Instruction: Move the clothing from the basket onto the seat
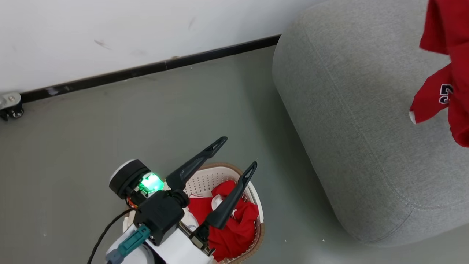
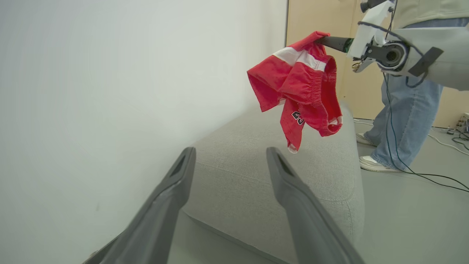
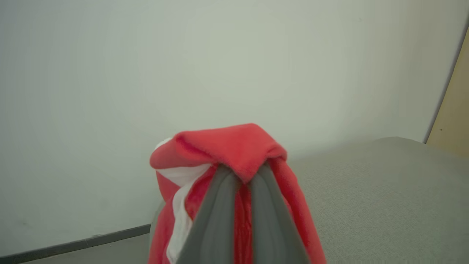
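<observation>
Holding a red garment (image 2: pixel 300 84) by a pinched fold, our right gripper (image 3: pixel 242 175) has its two dark fingers pressed together on the fabric, and the piece hangs free in the air above the seat (image 1: pixel 348 110), clear of the grey cushion. It carries a broad white stripe near the top, a gathered band, and a dark number printed on one dangling leg, though we cannot read the digits for sure. Our left gripper (image 1: pixel 239 151) stands with its fingers spread wide and nothing between them; in the head view those fingers lie across the basket (image 1: pixel 205 181), which sits on the grey floor (image 1: pixel 110 128) to the left of the seat and near us. The basket's cream walls are perforated and a brown band runs round its rim. More red clothing (image 1: pixel 234 227) lies heaped inside the basket, with a bit of white showing among the folds. The seat's rounded left end is near the basket but apart from it, and the seat stands close to the white wall (image 1: pixel 110 29), where a dark skirting strip (image 1: pixel 146 69) meets the floor. Past the seat's right end a person's legs (image 2: pixel 410 121) in blue jeans and pale shoes stand on the floor, with dark cables (image 2: pixel 432 176) trailing beside them.
</observation>
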Robot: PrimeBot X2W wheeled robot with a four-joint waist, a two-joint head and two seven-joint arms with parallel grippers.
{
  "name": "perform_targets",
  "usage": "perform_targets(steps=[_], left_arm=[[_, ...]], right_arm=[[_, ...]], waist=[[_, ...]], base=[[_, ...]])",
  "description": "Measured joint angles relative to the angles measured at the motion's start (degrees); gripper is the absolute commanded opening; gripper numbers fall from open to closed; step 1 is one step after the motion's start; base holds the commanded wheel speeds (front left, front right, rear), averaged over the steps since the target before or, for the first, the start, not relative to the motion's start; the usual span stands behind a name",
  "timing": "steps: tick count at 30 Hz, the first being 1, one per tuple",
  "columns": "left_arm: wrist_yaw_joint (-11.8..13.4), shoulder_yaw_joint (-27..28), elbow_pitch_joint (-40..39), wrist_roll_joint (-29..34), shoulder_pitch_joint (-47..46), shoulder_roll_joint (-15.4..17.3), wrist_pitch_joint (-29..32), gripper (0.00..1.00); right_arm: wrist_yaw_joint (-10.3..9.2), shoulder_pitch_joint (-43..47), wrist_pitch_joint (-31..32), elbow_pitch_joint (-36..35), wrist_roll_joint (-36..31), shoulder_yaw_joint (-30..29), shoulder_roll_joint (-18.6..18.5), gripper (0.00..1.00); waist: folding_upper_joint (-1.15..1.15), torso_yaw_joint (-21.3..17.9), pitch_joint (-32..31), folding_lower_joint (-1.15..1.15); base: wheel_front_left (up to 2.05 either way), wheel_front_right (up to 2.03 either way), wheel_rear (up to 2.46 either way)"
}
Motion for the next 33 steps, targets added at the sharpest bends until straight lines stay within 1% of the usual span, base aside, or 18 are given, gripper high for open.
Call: perform_targets(steps=[7, 13, 16, 23, 28, 33], left_arm=[[0.1, 0.2, -2.3, 1.1, -1.8, 0.4, 1.2, 1.00], [0.0, -0.4, -3.9, 1.7, -3.4, 0.8, 2.6, 1.00], [0.0, -1.1, -4.7, 2.6, -4.1, 0.8, 3.2, 1.00], [-0.6, -2.0, -5.8, 3.1, -5.8, 1.2, 4.9, 1.00], [-0.8, -2.5, -6.2, 3.6, -6.4, 1.3, 5.7, 1.00], [-1.0, -2.4, -6.2, 3.6, -7.3, 1.4, 6.1, 1.00]], right_arm=[[0.00, -1.9, -0.8, 5.8, -1.1, -4.3, -1.3, 0.00], [0.00, -3.8, -2.7, 9.5, -2.0, -5.3, -2.9, 0.00], [0.00, -4.7, -4.1, 11.4, -2.5, -5.4, -2.8, 0.00], [0.00, -4.8, -5.8, 16.0, -5.4, -5.0, -0.4, 0.00], [0.00, -4.8, -6.6, 20.6, -6.0, -5.5, 2.1, 0.00], [0.00, -4.7, -7.2, 23.0, -7.4, -5.7, 4.7, 0.00]], waist=[[0.00, 0.9, 3.3, 0.00], [0.00, 1.6, 5.9, 0.00], [0.00, 2.0, 7.5, 0.00], [0.00, 2.4, 10.2, 0.00], [0.00, 2.6, 12.0, 0.00], [0.00, 2.4, 13.4, 0.00]], base=[[0.00, 0.00, 0.00], [0.00, 0.00, 0.00], [0.00, 0.00, 0.00], [0.00, 0.00, 0.00], [0.00, 0.00, 0.00], [0.00, 0.00, 0.00]])
